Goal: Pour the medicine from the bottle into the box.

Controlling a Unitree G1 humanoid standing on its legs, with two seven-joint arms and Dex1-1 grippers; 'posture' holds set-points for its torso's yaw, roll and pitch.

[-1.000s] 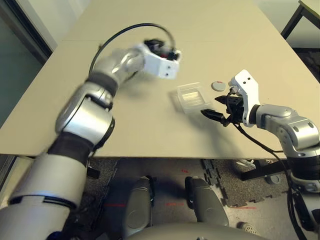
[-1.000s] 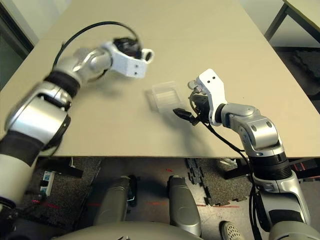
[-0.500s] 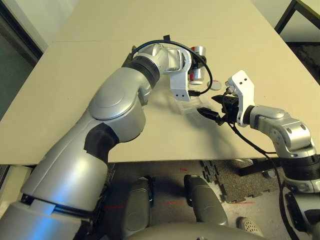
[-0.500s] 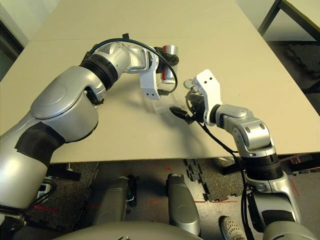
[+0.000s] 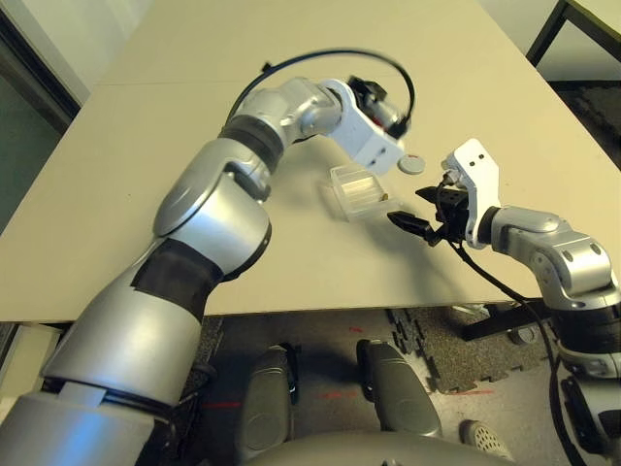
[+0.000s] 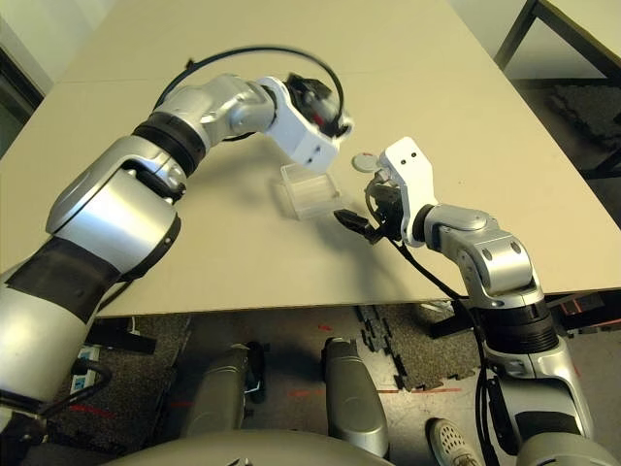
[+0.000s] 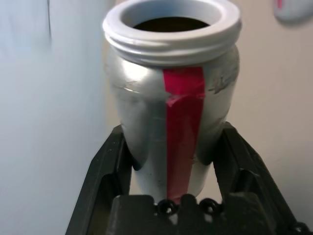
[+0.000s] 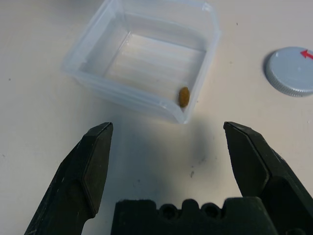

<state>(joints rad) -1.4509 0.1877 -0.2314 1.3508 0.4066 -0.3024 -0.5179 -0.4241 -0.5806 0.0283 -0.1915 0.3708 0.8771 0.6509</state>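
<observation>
The robot's left gripper (image 7: pixel 173 161) was clamped on the uncapped silver bottle (image 7: pixel 181 112) near the clear plastic box (image 8: pixel 142 58); one brown pill (image 8: pixel 184 97) lay inside (pouring seemingly done, setting the bottle down left), while the right gripper (image 8: pixel 168 129) stood wide apart, empty

Seen from the right wrist: a small, shallow box (image 8: pixel 151 54) of clear plastic, open at the top, with rounded corners, on a pale tabletop (image 8: pixel 161 156). Inside, down in one corner, a single small brown oval pill (image 8: pixel 184 97). Near the box but apart from it, a flat round grey cap (image 8: pixel 292 72) with ridged edge and red arrow mark. Closer in, two black fingers (image 8: pixel 93 169) spread wide, empty between.
</observation>
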